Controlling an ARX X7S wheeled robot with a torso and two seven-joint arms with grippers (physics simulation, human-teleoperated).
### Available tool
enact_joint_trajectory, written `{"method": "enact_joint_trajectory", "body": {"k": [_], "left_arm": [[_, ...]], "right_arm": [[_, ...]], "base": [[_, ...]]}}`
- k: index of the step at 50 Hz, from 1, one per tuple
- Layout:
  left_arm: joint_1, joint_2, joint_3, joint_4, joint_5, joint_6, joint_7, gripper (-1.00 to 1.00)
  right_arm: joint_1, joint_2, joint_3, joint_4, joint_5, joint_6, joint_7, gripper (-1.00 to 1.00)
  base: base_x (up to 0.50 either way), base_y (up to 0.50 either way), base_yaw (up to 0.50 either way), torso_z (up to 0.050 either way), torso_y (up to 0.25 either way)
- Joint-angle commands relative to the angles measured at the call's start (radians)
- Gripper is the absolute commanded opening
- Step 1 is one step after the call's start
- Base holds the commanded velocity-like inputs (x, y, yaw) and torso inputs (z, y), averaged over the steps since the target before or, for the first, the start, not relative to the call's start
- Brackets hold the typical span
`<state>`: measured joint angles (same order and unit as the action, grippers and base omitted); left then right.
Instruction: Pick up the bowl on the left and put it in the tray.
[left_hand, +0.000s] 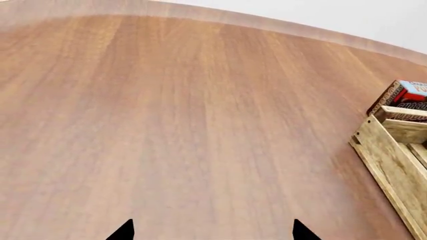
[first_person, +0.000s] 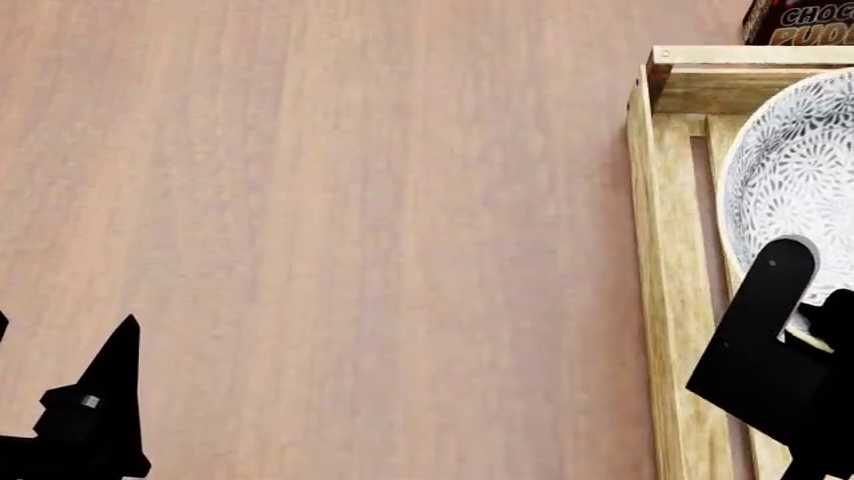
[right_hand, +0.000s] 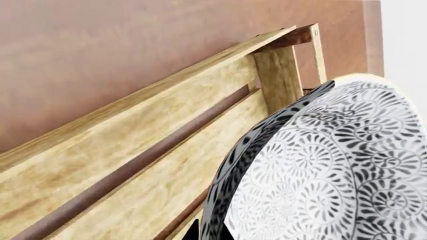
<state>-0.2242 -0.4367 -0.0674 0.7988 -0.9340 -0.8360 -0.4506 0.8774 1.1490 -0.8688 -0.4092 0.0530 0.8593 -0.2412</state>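
The bowl (first_person: 801, 180), white with a dense dark floral pattern, is inside the outline of the light-wood slatted tray (first_person: 667, 250) at the head view's right edge. My right gripper (first_person: 807, 305) is shut on the bowl's near rim, one finger outside the wall and one inside. In the right wrist view the bowl (right_hand: 333, 165) fills the lower right of the frame, its rim pinched between the black fingertips (right_hand: 193, 232), with the tray's slats (right_hand: 133, 150) beside it. I cannot tell whether the bowl touches the slats. My left gripper (first_person: 60, 340) stands open and holds nothing, its tips wide apart over bare wood (left_hand: 213, 231).
A chocolate pudding box (first_person: 801, 20) lies just beyond the tray's far end rail, also seen as the pudding box (left_hand: 407, 97) above the tray end (left_hand: 393, 160) in the left wrist view. The brown wooden tabletop (first_person: 334, 200) stretches left of the tray.
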Motion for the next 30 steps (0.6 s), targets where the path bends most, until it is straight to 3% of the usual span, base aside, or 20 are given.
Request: {"method": "enact_joint_trajectory", "body": {"k": [1, 30], "left_arm": [[0.000, -0.002, 0.005, -0.002, -0.001, 0.005, -0.003, 1.00], [-0.008, -0.013, 0.009, -0.004, -0.016, 0.005, -0.020, 1.00]], "right_arm": [[-0.049, -0.051, -0.005, 0.097, -0.024, -0.065, 0.069, -1.00], [-0.052, -0.184, -0.060, 0.300, -0.060, -0.159, 0.084, -1.00]], "base": [[0.00, 0.00, 0.00, 0.000, 0.000], [0.00, 0.00, 0.00, 0.000, 0.001]]}}
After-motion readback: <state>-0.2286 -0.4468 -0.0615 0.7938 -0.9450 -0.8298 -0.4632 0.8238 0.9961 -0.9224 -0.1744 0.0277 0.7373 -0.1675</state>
